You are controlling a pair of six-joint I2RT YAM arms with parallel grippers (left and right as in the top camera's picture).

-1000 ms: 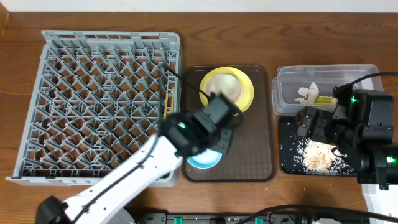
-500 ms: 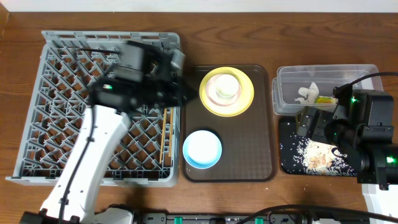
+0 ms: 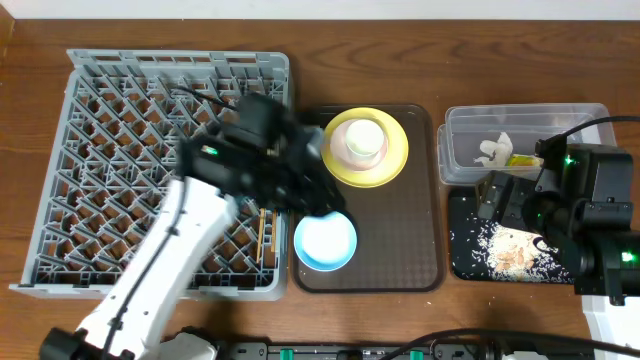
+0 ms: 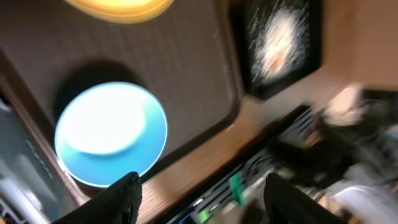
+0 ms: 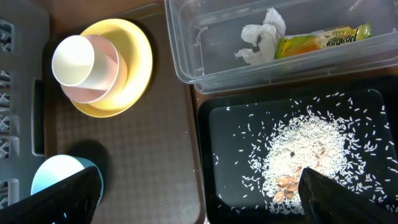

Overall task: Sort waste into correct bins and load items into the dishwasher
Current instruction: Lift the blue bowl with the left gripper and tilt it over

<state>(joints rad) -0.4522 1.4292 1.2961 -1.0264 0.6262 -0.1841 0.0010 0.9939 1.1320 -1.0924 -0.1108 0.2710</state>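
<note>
My left gripper (image 3: 318,192) hangs open and empty over the brown tray's left edge, just above the light blue bowl (image 3: 326,241) (image 4: 111,134). The yellow plate (image 3: 366,150) (image 5: 134,68) carries the cream cup (image 3: 364,140) (image 5: 74,59). The chopsticks (image 3: 265,228) lie in the grey dishwasher rack (image 3: 120,130). In the clear tub (image 3: 575,125) are the tissue (image 5: 261,38) and the snack wrapper (image 5: 323,40). Rice crumbs (image 5: 305,152) cover the black tray (image 3: 462,255). My right gripper (image 3: 497,198) stands open and empty above the tub and the black tray.
The brown serving tray (image 3: 400,250) lies between the rack and the two bins. My left arm stretches across the rack's lower right part. Cables and equipment run along the table's front edge (image 4: 249,180).
The left arm swung from the tray over to the rack, then back to the tray's left edge beside the bowl, and its jaws have opened. The right arm has not moved.
</note>
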